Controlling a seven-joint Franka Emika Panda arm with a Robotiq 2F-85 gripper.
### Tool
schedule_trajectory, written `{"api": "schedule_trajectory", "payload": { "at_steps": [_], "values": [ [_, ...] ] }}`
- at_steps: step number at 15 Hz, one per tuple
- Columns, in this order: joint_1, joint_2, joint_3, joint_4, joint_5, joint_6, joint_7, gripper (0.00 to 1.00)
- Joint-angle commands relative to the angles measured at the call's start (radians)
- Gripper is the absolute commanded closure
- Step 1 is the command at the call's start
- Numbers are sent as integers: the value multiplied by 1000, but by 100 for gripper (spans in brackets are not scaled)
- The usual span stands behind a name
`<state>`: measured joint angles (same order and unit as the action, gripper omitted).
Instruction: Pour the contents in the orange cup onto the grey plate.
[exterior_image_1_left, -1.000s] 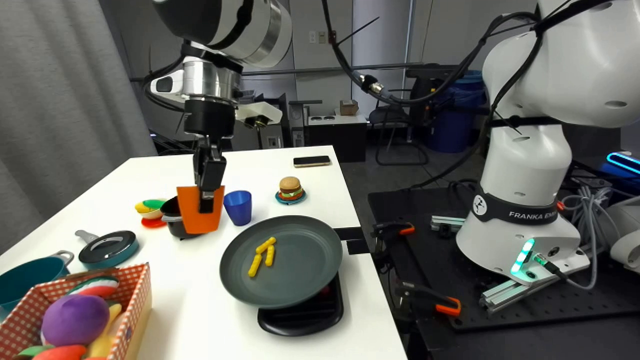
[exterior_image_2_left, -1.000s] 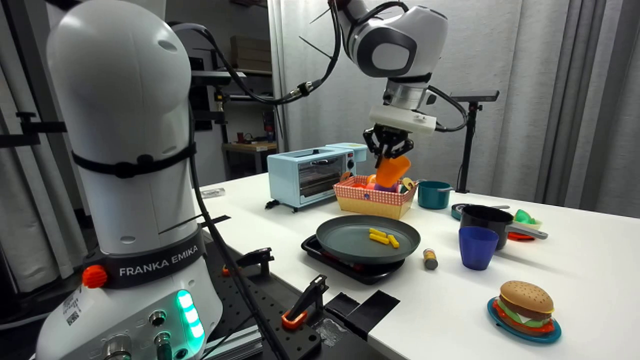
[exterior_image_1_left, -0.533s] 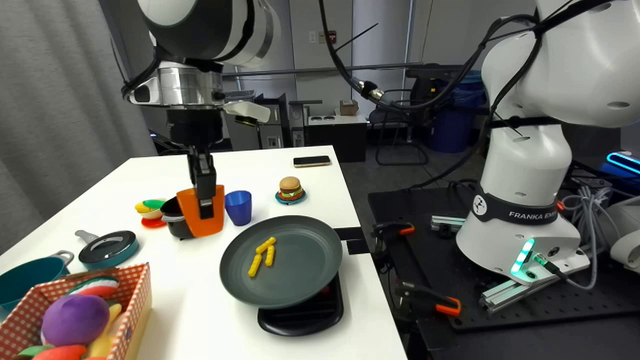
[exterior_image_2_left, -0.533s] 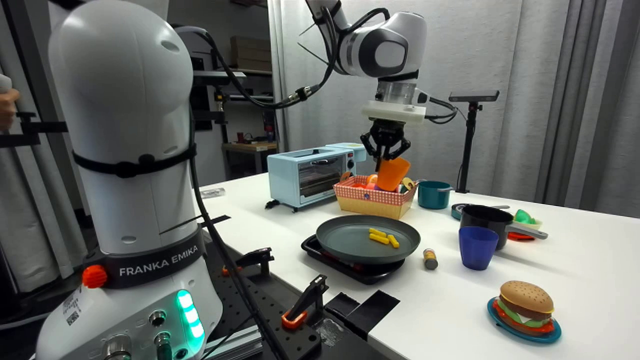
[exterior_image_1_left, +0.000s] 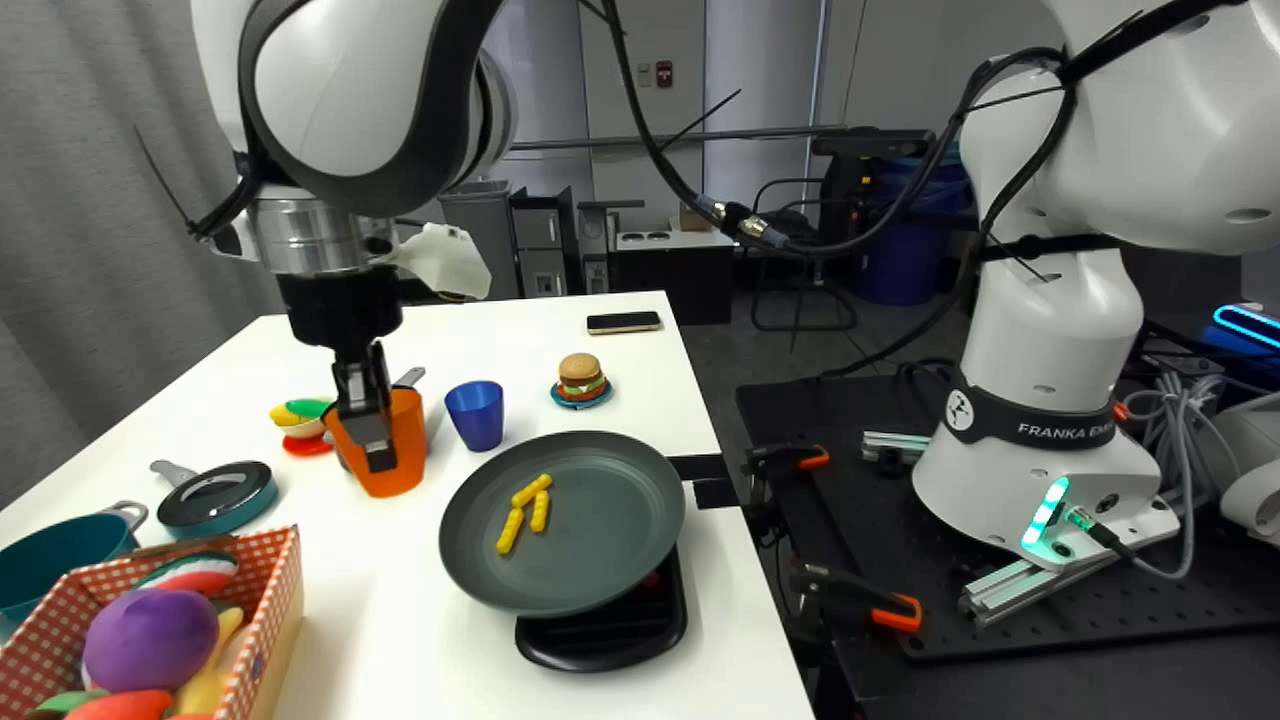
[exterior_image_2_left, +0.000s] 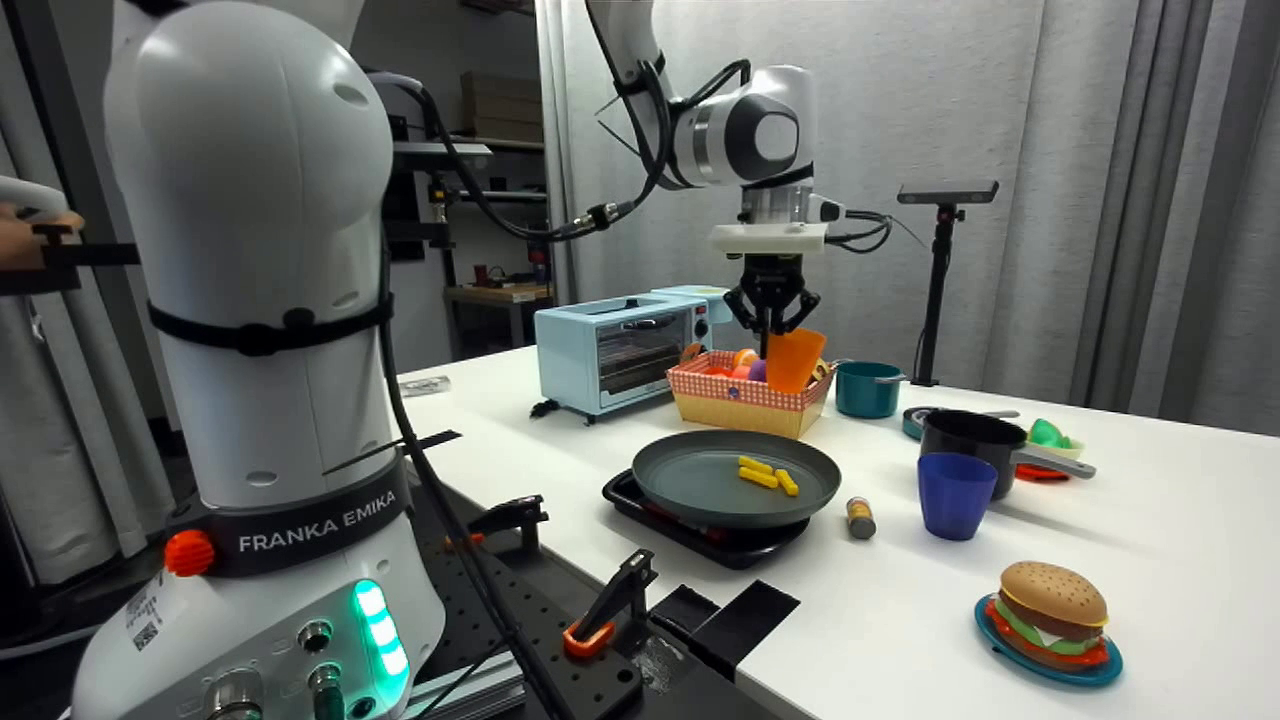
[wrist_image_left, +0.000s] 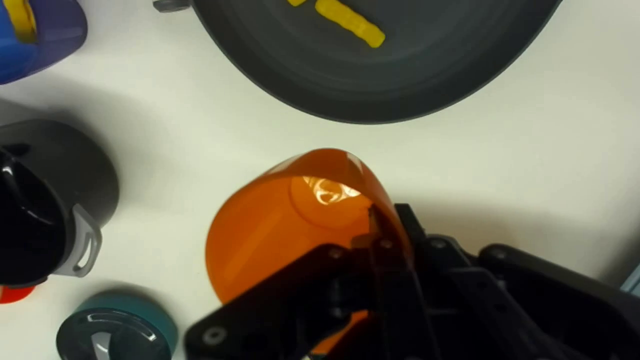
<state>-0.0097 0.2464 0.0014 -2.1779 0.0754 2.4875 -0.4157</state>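
My gripper (exterior_image_1_left: 378, 440) is shut on the wall of the orange cup (exterior_image_1_left: 405, 450), one finger inside and one outside, as the wrist view (wrist_image_left: 390, 212) shows. The cup is a little tilted, mouth up, above the table beside the grey plate (exterior_image_1_left: 610, 530). In the wrist view the cup (wrist_image_left: 260, 235) shows no pieces inside; part is hidden by the fingers. Three yellow pieces (exterior_image_1_left: 539, 510) lie on the plate, and in the other views too (exterior_image_2_left: 758, 478) (wrist_image_left: 352, 22). The plate rests on a black stand (exterior_image_1_left: 600, 640).
A blue cup (exterior_image_1_left: 477, 415) with something yellow inside and a black pot (wrist_image_left: 75, 170) stand near the gripper. A teal pan (exterior_image_1_left: 218, 500), a basket of toys (exterior_image_1_left: 275, 600), a toy burger (exterior_image_1_left: 581, 375), a small bottle (exterior_image_2_left: 860, 518) and a toaster oven (exterior_image_2_left: 620, 350) are also on the table.
My gripper and the orange cup have moved away from the plate and lower, and the cup has turned more upright. The yellow pieces and the plate have stayed in place.
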Motion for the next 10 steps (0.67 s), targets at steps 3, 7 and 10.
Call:
{"api": "schedule_trajectory", "payload": {
  "at_steps": [3, 7, 10],
  "values": [
    [22, 104, -8, 104, -125, 22, 185, 99],
    [35, 170, -13, 160, -181, 23, 275, 99],
    [34, 223, -14, 199, -185, 21, 306, 99]
  ]
}}
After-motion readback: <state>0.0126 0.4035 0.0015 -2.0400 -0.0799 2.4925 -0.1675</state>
